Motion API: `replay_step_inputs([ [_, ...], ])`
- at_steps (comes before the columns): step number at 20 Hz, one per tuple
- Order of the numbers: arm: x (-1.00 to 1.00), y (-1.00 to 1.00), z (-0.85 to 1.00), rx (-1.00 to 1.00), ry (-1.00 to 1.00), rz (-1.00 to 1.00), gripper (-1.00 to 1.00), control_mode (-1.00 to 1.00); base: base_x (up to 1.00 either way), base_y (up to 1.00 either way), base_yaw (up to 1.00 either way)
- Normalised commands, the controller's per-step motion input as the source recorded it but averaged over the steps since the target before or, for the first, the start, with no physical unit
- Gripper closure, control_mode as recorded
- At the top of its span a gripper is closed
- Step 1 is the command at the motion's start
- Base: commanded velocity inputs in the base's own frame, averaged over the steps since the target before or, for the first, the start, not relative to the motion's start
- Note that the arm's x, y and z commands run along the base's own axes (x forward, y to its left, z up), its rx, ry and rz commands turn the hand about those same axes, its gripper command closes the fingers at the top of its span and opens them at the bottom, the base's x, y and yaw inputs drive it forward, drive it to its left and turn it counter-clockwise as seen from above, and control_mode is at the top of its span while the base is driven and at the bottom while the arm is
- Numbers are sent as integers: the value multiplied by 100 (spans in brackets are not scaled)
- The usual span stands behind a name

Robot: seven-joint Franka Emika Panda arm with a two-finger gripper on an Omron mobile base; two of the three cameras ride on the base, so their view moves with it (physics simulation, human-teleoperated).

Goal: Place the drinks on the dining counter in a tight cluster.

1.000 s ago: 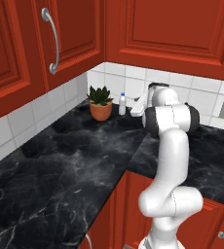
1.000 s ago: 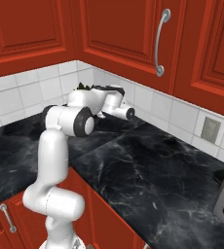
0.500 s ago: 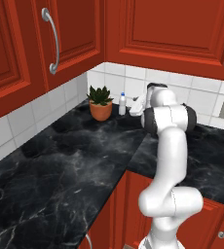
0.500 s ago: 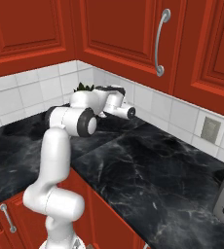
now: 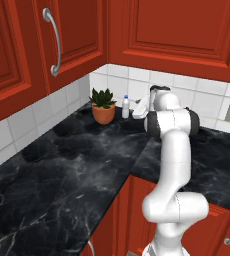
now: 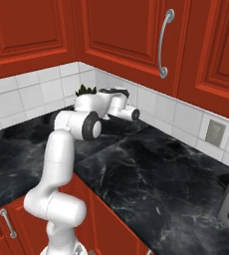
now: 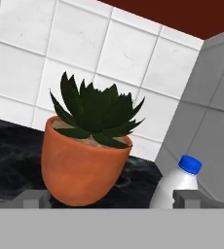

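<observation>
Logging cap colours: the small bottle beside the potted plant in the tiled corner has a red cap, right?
Not quite. The small bottle beside the potted plant in the tiled corner has a blue cap, as the hand view shows.

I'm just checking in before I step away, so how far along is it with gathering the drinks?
Nothing looks done yet. The gripper reaches toward the corner, holding nothing, where the blue-capped bottle stands beside the potted plant on the tiled-wall worktop. Grasping it and carrying it away remain.
</observation>
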Motion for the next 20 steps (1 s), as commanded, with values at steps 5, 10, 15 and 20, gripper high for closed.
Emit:
replay_step_inputs([
  [5, 12, -1, -7, 0, 0, 4, -100, -100, 0, 0, 0],
  [10, 17, -2, -7, 0, 0, 3, -100, -100, 0, 0, 0],
  [15, 18, 0, -9, 0, 0, 1, -100, -100, 0, 0, 0],
  [20, 22, -2, -10, 0, 0, 0, -100, -100, 0, 0, 0],
])
